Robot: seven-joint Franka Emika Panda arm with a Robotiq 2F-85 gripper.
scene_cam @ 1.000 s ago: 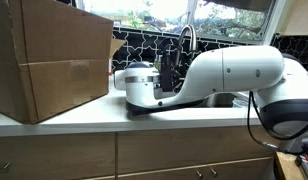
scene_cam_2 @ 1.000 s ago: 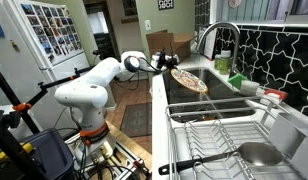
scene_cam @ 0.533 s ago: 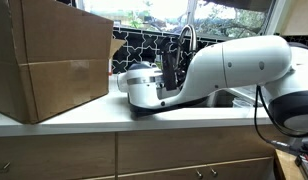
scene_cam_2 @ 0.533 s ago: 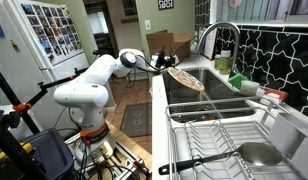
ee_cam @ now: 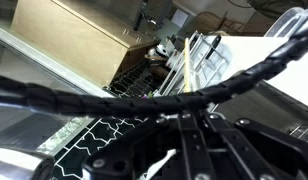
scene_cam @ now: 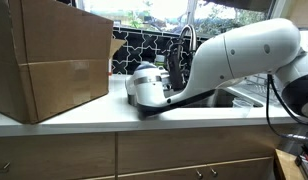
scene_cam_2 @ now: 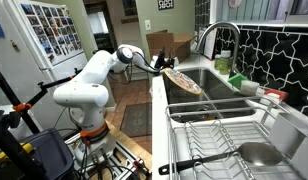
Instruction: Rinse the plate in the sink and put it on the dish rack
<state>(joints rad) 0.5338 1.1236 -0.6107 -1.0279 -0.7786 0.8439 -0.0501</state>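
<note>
1 cardboard box (scene_cam: 49,55) tops the counter (scene_cam: 89,119); the pincer (scene_cam_2: 166,68) clamps the plate (scene_cam_2: 184,82) above the sink (scene_cam_2: 222,92).

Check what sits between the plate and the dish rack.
Nothing but open sink: in an exterior view the plate hangs tilted over its far end and the dish rack begins at the near rim. The faucet stands aside.

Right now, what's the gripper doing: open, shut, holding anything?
Gripper: shut on the plate, which it holds tilted above the sink.
</note>
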